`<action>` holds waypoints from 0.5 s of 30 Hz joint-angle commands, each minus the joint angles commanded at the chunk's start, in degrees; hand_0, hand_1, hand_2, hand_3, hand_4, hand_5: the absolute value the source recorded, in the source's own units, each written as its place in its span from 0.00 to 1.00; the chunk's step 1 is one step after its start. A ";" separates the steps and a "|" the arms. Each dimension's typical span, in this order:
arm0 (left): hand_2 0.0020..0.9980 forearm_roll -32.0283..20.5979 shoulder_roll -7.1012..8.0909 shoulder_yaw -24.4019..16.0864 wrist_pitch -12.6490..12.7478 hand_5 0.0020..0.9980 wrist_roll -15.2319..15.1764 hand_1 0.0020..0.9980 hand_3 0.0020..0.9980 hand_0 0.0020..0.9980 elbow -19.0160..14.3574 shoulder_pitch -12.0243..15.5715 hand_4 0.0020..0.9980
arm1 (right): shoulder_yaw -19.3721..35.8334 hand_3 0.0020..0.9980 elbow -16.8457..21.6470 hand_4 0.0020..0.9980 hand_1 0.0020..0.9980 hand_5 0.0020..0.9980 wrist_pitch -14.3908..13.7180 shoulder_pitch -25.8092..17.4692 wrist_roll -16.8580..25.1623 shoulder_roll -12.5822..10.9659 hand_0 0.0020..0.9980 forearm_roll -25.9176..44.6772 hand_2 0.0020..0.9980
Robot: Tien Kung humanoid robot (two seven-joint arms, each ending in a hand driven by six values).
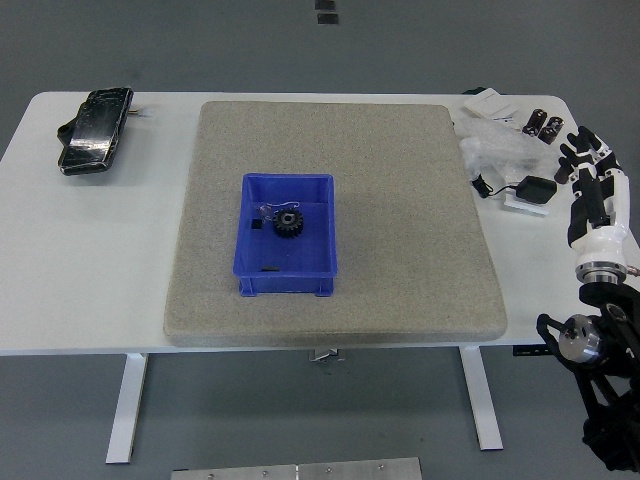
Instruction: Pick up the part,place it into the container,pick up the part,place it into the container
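Gear in blue container, clear part beside it indistinct

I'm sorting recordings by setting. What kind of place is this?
Probably a robotics lab or test workshop: a white table on a bare grey floor, a blue parts bin holding a gear, on a felt mat.

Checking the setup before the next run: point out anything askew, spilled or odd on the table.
Nothing looks spilled or damaged. The blue container sits square on the grey mat, with the black gear inside. The only untidy spot is the far right corner, where plastic bags and small black items lie loosely piled, beside the right hand, which holds nothing.
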 joint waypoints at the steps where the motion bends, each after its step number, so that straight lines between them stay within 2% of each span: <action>1: 0.56 0.12 -0.02 -0.12 -0.01 0.25 0.04 0.57 0.61 0.64 0.00 -0.07 0.68 | -0.11 0.75 -0.11 0.81 0.79 0.54 -0.02 0.08 -0.04 -0.06 0.88 -0.07 0.78; 15: 0.56 -0.02 0.16 -0.78 0.10 0.25 -0.37 0.57 0.61 0.64 0.00 -0.53 0.68 | -1.16 0.74 0.87 0.81 0.79 0.56 -0.34 -0.77 -0.35 -0.68 0.88 -0.99 0.77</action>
